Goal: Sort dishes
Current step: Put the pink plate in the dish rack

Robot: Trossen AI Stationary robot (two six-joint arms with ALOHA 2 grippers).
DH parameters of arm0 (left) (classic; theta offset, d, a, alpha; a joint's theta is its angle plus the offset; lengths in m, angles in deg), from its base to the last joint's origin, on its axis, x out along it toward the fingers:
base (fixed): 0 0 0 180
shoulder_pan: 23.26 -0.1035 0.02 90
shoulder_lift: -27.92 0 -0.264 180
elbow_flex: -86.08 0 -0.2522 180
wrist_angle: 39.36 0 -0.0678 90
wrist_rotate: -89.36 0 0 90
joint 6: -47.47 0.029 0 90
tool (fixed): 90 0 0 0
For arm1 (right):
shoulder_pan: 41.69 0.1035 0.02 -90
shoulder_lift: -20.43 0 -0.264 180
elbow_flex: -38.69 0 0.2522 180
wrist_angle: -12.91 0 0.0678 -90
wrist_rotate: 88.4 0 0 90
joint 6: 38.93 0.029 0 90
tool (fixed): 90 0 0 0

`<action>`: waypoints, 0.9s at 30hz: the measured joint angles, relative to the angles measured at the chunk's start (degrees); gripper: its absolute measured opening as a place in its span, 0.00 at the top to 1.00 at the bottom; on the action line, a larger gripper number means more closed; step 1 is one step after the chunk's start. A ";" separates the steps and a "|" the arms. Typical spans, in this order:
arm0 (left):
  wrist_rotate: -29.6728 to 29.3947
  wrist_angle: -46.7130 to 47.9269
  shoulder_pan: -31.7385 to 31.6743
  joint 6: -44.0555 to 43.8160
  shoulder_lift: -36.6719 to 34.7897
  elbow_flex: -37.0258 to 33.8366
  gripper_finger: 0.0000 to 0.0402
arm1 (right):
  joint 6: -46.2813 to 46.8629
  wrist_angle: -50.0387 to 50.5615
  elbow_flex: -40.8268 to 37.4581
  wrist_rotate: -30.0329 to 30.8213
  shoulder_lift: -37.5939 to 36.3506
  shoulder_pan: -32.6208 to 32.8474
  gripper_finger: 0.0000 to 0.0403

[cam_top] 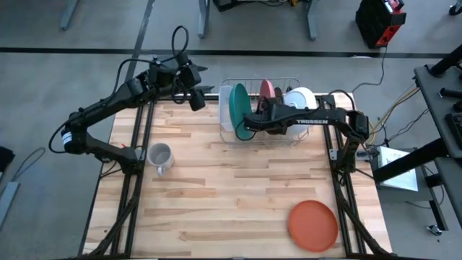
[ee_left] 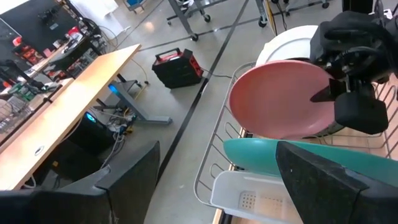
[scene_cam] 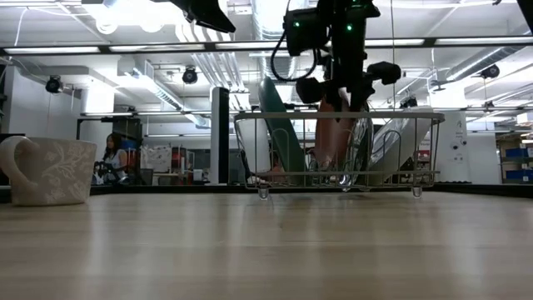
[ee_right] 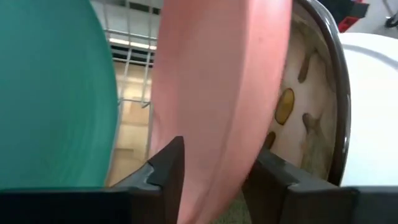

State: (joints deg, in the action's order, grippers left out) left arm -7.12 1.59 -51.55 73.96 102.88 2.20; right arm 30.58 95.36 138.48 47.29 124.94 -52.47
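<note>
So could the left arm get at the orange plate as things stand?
Probably not easily: the orange plate lies at the table's near right corner, while the left pincer hovers far off by the rack.

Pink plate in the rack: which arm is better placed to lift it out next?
Right. The right pincer already straddles the pink plate in the wire rack, fingers on either side of its rim. The left pincer hangs open beside the rack, holding nothing.

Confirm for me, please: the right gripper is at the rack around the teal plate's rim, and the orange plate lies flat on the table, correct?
Not quite. The right gripper straddles the pink plate, not the teal plate beside it, as the right wrist view shows. The rest holds: it is at the rack, and the orange plate lies flat on the table.
</note>
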 joint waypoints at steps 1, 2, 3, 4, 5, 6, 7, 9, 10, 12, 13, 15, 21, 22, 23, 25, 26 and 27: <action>-0.01 0.12 0.00 -0.03 0.00 0.02 0.23 | -0.71 0.01 0.55 -0.40 -0.01 0.00 0.67; 0.02 0.28 0.00 -0.03 0.00 -0.01 0.23 | -1.38 0.02 1.03 -0.93 -0.07 0.00 0.65; 0.02 0.44 0.00 -0.03 0.00 0.02 0.23 | -2.04 0.09 1.53 -1.35 -0.11 0.00 0.64; 0.02 0.42 0.00 -0.03 0.00 0.00 0.23 | -2.73 0.12 1.96 -1.85 -0.11 0.00 0.62; 0.02 0.42 0.00 -0.03 0.00 -0.01 0.23 | -3.39 0.14 2.39 -2.41 -0.11 0.00 0.60; 0.02 0.44 0.00 -0.03 0.00 -0.01 0.23 | -4.02 0.20 2.75 -2.85 -0.11 0.00 0.59; 0.03 0.48 0.00 -0.03 0.00 0.00 0.23 | -4.55 0.40 3.14 -3.39 -0.11 0.00 0.57; 0.04 1.10 0.00 -0.03 0.00 0.01 0.23 | -4.96 1.70 3.98 -4.46 -0.11 0.00 0.54; 0.04 1.37 0.00 -0.05 0.00 0.01 0.23 | -4.91 2.57 4.43 -5.04 -0.11 0.02 0.53; 0.04 1.91 0.00 -0.05 0.00 -0.01 0.23 | -3.78 5.48 5.24 -5.73 -0.11 0.14 0.50; 0.04 2.31 0.00 -0.05 0.00 -0.01 0.23 | -3.05 6.62 5.67 -5.78 -0.11 0.21 0.49; 0.04 2.54 0.00 -0.04 0.00 0.01 0.23 | -2.27 9.07 6.41 -5.76 -0.11 0.42 0.47; 0.06 2.65 0.00 -0.05 0.00 -0.01 0.23 | -3.28 11.18 8.81 -9.49 -0.17 1.03 0.43; 0.06 2.65 0.00 -0.12 0.00 0.01 0.23 | -3.85 11.10 9.16 -10.39 -0.17 1.19 0.43; 0.07 2.64 0.00 -0.22 0.00 -0.01 0.23 | -4.40 11.09 9.42 -11.23 -0.17 1.38 0.42; 0.08 2.63 0.00 -0.22 0.00 0.01 0.23 | -5.22 11.09 9.99 -11.80 -0.17 1.76 0.41; 0.08 2.63 0.00 -0.22 0.00 -0.01 0.23 | -5.56 11.10 10.30 -11.81 -0.17 1.95 0.41; 0.09 2.63 0.00 -0.22 0.00 -0.01 0.23 | -5.59 11.15 10.72 -11.79 -0.17 2.16 0.40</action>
State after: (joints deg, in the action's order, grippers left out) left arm -7.02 4.22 -51.55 73.73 102.88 2.19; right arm 24.99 106.51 149.20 35.50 124.77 -50.32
